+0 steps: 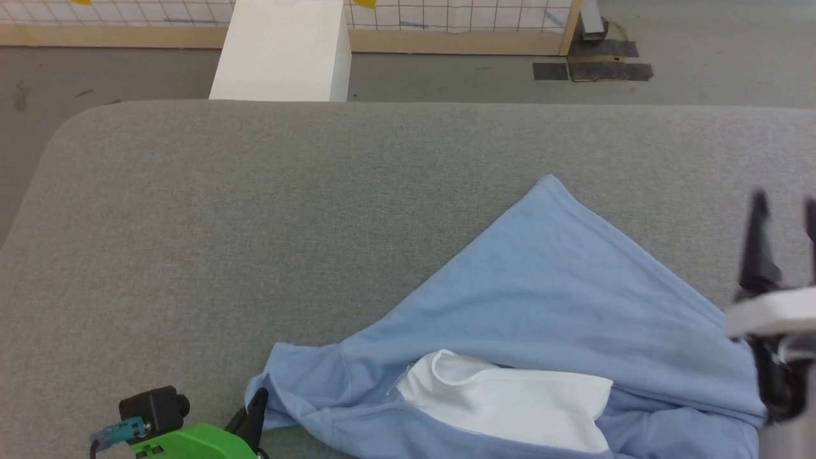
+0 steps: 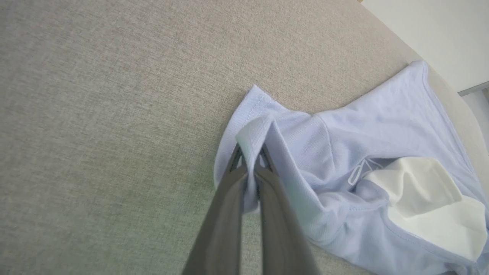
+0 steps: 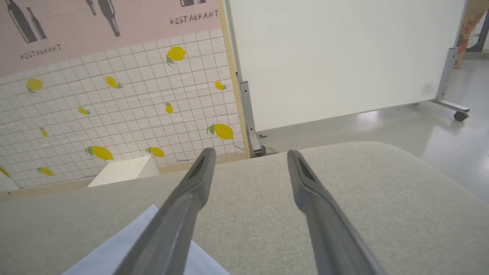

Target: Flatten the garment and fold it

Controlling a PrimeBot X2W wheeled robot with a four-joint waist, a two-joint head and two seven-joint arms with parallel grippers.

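Observation:
The garment, a light blue T-shirt with a white panel, lies rumpled on the grey padded table, one corner pointing away from me. My left gripper is shut on a bunched fold of the garment at its left edge; in the head view its dark finger meets the cloth beside a green wrist part. My right gripper stands open above the table, nothing between its fingers, with a blue corner of the garment below them. In the head view the right gripper hovers at the garment's right side.
A white box stands on the floor beyond the table's far edge, in front of a tiled wall panel with a wooden base. A white wheeled partition stands to the right. Bare table surface stretches left and behind the garment.

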